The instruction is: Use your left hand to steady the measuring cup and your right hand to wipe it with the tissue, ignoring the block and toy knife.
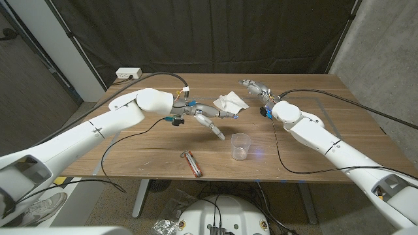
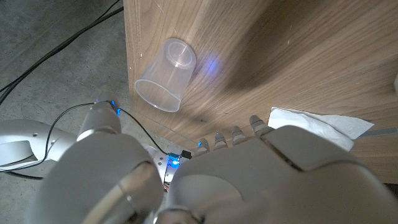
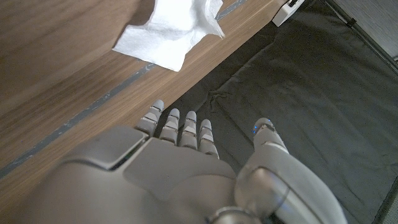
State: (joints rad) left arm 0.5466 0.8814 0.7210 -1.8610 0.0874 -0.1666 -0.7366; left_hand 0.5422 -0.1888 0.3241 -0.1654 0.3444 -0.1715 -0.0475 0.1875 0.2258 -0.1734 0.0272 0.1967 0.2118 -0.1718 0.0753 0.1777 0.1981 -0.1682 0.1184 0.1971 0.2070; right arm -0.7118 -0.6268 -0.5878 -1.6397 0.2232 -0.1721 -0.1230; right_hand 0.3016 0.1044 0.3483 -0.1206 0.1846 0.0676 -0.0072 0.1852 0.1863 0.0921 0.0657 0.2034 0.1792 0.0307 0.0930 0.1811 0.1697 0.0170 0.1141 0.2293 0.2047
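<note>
The clear plastic measuring cup [image 1: 241, 145] stands upright and alone near the front edge of the wooden table [image 1: 313, 140], a little right of the middle, with neither hand touching it. In the left wrist view the same cup [image 2: 166, 74] shows close to the table's edge, its open mouth plainly visible. The white tissue [image 1: 232, 102] lies crumpled farther back on the table, roughly between the two hands and well apart from the cup. The left hand [image 1: 210, 117] hangs over the table left of the cup and just in front of the tissue, fingers [image 1: 217, 131] stretched out and slanting down toward the wood — they hold nothing and are apart. In its own wrist view the left hand [image 2: 261, 174] shows from the palm side, the fingertips [image 2: 237, 132] in a row with a corner of the tissue [image 2: 320, 126] just beside them. The right hand [image 1: 255, 87] is up at the back of the table, right of the tissue and near it, but not on it. From the right wrist camera that hand [image 3: 180, 168] has its fingers [image 3: 186, 124] straight and side by side, thumb held off to one side, gripping nothing, with the tissue [image 3: 168, 28] lying beyond the fingertips. A toy knife [image 1: 192, 162] (reddish handle, slim) lies near the front edge, left of the cup — well apart from it.
</note>
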